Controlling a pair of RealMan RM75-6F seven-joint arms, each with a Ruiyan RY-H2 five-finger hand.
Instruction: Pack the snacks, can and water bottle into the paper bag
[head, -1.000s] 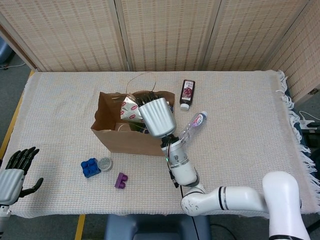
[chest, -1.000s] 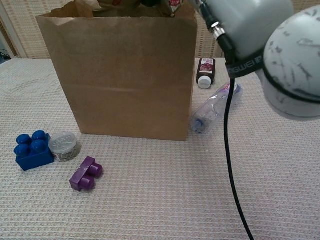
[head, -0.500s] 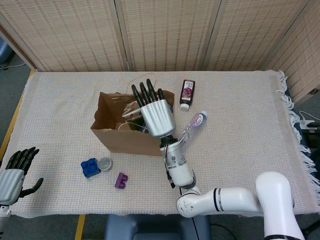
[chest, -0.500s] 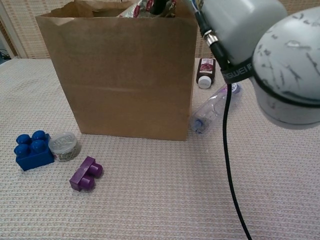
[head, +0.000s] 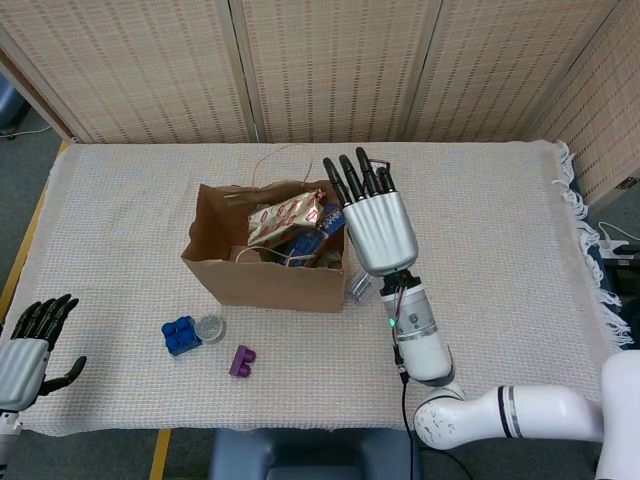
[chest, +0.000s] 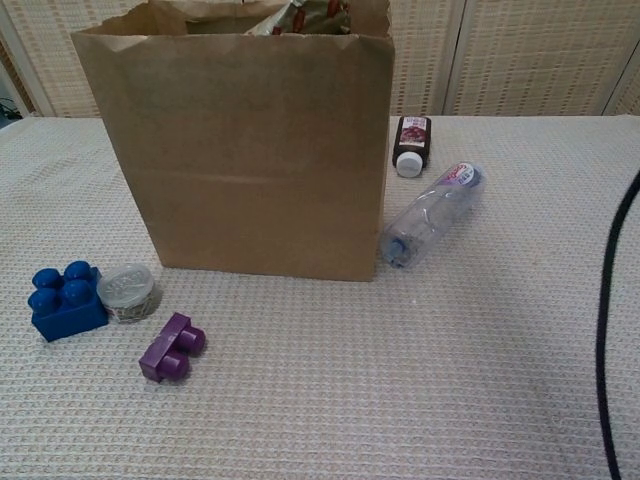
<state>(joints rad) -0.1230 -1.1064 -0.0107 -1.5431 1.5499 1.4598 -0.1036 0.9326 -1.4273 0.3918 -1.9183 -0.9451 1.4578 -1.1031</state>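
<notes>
On the woven cloth (head: 520, 210) before slatted screens (head: 330, 70), the bag (chest: 240, 150) stands with snacks (head: 285, 218) inside. Beside it lies the bottle (chest: 432, 214). Right hand (head: 375, 220) hovers spread, empty; left hand (head: 28, 345) spread at the table's edge.

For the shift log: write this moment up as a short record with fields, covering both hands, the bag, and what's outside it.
right hand: open, fingers apart, raised beside the paper bag, holding nothing
left hand: open, at the near left table edge
paper bag: upright, snack packets inside
water bottle: lying on the cloth against the bag's right side, not packed
dark bottle: lying behind the water bottle
by the bag's front left: blue block, small round tin, purple block
</notes>
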